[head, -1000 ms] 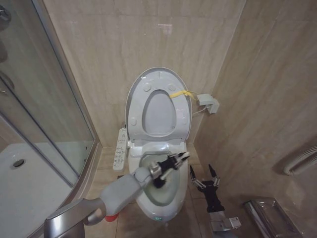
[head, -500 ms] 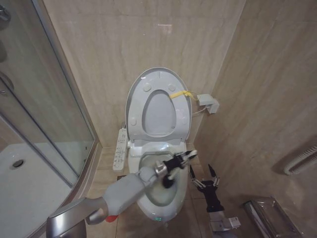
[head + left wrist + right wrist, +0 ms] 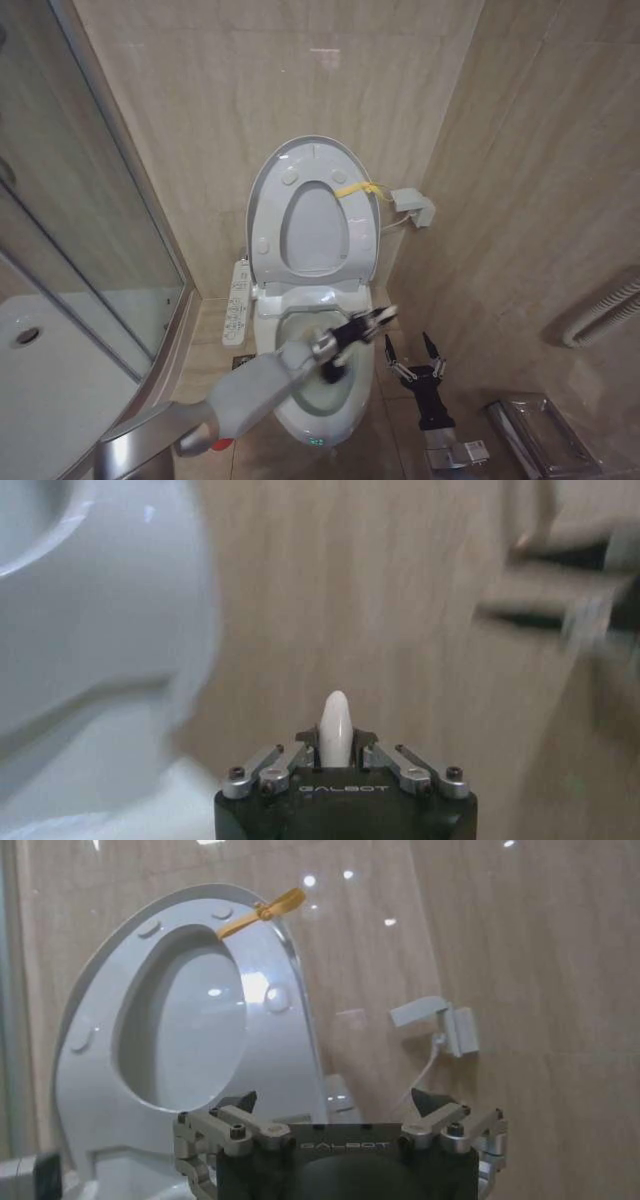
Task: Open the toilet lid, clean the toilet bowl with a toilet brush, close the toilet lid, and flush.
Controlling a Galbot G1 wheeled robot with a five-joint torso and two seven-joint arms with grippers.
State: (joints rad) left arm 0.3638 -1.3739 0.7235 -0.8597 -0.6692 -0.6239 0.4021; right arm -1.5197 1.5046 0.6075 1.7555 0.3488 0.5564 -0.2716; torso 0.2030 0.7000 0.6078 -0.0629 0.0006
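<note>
My left hand [image 3: 372, 322] reaches out over the toilet bowl [image 3: 312, 405], near the bowl's right rim, and it is clamped on the pale handle of the toilet brush [image 3: 335, 727]; from my left wrist I see the rounded white tip of that handle standing up between the closed fingers [image 3: 273, 763], with the white curve of the bowl to one side and tan tile beyond; the brush's head I cannot make out; the toilet lid [image 3: 312, 218] stands upright against the back wall together with the seat ring [image 3: 355, 252], the yellow strip [image 3: 354, 188] sticking out from its right edge; my right hand [image 3: 412, 352] hangs low beside the bowl on its right, above the floor, its fingers [image 3: 431, 346] spread apart and holding nothing; from my right wrist I see the raised lid, with the small white wall box [image 3: 447, 1025] and its cord beside it; the long white button panel [image 3: 236, 303] runs along the bowl's left side; the glass shower screen [image 3: 90, 230] and shower tray [image 3: 40, 370] lie further left.
</note>
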